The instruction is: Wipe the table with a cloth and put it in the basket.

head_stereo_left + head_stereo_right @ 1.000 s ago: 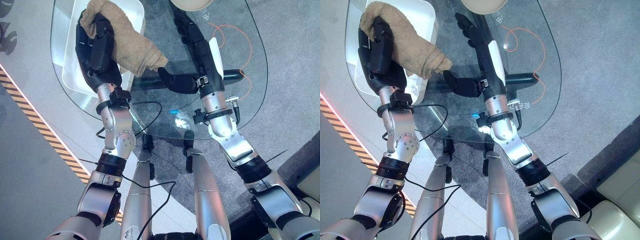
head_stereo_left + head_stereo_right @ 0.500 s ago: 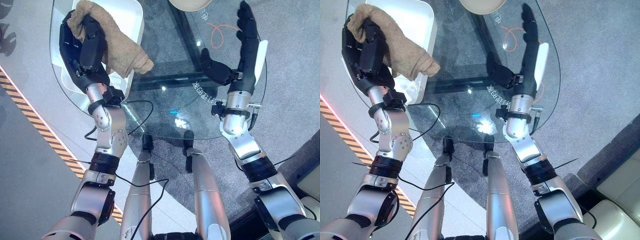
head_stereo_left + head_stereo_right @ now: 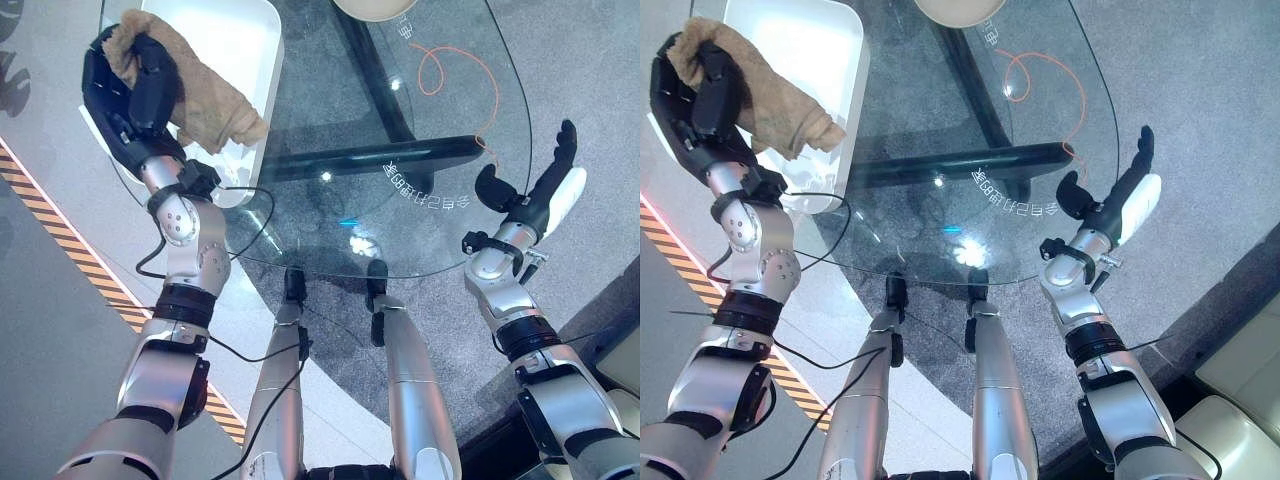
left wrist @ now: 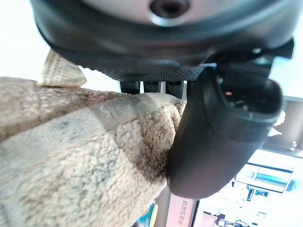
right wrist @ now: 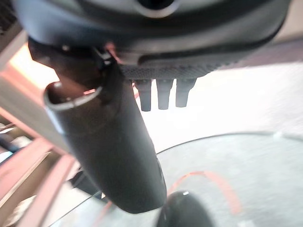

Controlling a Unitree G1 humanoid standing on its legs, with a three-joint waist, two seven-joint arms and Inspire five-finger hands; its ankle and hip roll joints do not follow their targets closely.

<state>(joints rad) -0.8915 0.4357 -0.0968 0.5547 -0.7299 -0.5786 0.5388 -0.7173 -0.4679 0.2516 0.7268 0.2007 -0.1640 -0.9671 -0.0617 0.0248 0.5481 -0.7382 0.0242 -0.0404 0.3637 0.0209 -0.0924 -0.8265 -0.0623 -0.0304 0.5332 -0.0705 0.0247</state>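
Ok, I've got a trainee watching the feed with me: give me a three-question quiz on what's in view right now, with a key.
1. True or false: the tan cloth lies flat on the glass table.
2. Which hand holds the cloth? A) left hand B) right hand C) neither
3. Fill in: the white basket sits at the table's ___ side, by the robot's own sides.

Key
1. False: it is gripped and hangs over the basket's middle and left edge.
2. A: the left hand's fingers curl round it; the right hand is open, off the table's right edge.
3. left
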